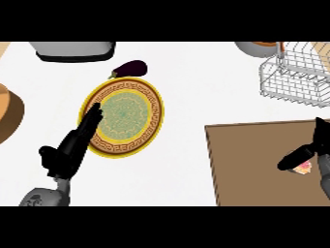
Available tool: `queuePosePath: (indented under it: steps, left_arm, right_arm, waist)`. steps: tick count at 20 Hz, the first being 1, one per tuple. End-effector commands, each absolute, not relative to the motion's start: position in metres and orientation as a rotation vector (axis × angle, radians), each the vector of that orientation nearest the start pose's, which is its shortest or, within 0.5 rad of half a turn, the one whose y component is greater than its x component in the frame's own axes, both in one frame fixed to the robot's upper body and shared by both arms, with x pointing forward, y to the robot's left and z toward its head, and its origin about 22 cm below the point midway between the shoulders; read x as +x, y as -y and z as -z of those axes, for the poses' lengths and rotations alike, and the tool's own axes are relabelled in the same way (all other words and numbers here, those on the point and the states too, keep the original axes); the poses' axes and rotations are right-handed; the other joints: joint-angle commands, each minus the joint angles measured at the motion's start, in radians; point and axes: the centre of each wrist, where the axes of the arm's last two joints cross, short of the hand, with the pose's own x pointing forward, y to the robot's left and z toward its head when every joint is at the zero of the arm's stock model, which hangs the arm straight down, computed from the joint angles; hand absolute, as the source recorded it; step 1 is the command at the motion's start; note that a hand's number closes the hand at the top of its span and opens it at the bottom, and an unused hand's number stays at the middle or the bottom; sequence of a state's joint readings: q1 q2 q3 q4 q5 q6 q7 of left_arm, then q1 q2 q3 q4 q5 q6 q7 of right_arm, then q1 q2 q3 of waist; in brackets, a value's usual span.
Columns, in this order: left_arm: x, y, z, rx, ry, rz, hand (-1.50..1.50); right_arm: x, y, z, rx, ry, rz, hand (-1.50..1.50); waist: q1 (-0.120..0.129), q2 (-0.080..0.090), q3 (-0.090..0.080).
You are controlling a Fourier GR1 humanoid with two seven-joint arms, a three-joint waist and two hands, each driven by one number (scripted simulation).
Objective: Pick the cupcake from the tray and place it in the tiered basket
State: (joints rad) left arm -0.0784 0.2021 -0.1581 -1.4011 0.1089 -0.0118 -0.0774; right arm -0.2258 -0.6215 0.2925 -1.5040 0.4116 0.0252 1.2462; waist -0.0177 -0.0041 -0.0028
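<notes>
Cupcake [305, 167] first: in the head view it sits at the near right end of the brown tray [253, 160], a small pink and yellow patch mostly hidden by the right hand [324, 143]. The thumb crosses its left side but the fingers aren't yet curled round it, so I'd call that hand not yet closed on it. Whether it rests on the tray or has cleared it I can't tell from up here. What the coming move turns on is the line from that hand to the tiered basket [296, 89]. The wire basket stands on the table [196, 87] just beyond the tray's far edge, almost straight ahead of the right hand and a shade to its left, well apart from it, with only tray and a strip of table between. So the carry looks to me like a lift and a reach forward (hardly any sideways swing), with the basket's wire rim the thing to get over. The left hand [74, 145] is far off on the other side, fingers straight, lying along the left rim of the patterned plate [155, 104], much the farther of the two from both cupcake and basket.
</notes>
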Motion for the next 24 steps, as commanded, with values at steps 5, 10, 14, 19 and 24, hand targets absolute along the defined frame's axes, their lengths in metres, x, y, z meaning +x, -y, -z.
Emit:
queuePosePath:
  steps: [5,10,14,19,24]
  left_arm:
    - [0.261,-0.244,0.026,-0.070,1.549,0.224,0.00]
    - [0.259,-0.236,0.022,-0.062,1.527,0.223,0.00]
    - [0.272,-0.235,0.013,-0.074,1.521,0.223,0.00]
    - [0.265,-0.223,0.029,-0.071,1.522,0.232,0.00]
    - [0.269,-0.216,0.020,-0.061,1.533,0.235,0.00]
  right_arm:
    - [0.267,0.278,-0.054,-1.025,0.214,-0.315,-1.50]
    - [0.252,0.281,-0.056,-1.008,0.218,-0.304,-1.50]
    - [0.256,0.285,-0.047,-1.020,0.235,-0.291,-1.50]
    - [0.264,0.277,-0.034,-1.072,0.427,-0.282,1.50]
    - [0.279,0.273,-0.046,-1.113,0.432,-0.303,1.50]
  waist:
    - [0.005,0.003,0.001]
    - [0.005,0.001,0.001]
    - [0.011,0.003,0.002]
    - [0.016,0.005,0.003]
    - [0.018,0.004,0.003]
